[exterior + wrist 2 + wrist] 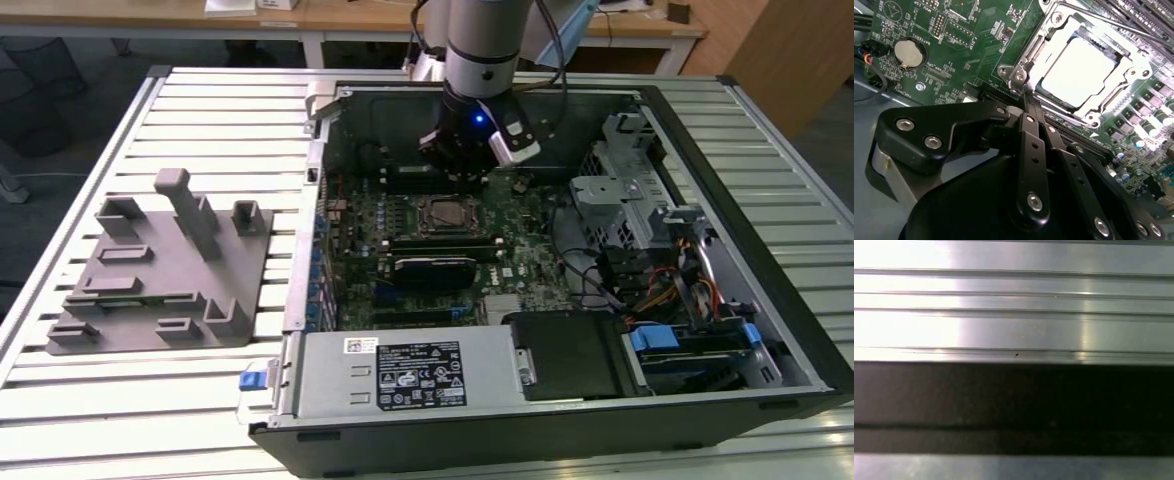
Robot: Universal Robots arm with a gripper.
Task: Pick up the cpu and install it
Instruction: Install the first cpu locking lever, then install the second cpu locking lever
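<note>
Second wrist view, shiny square cpu [1081, 70] seated in metal socket frame [1019, 75], black gripper [1029, 102] closed, empty.

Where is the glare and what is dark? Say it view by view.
Second wrist view: glare whitens the cpu in its socket; the gripper is dark in front. First wrist view: bright metal slats, black band below. Exterior view: evenly lit.
</note>
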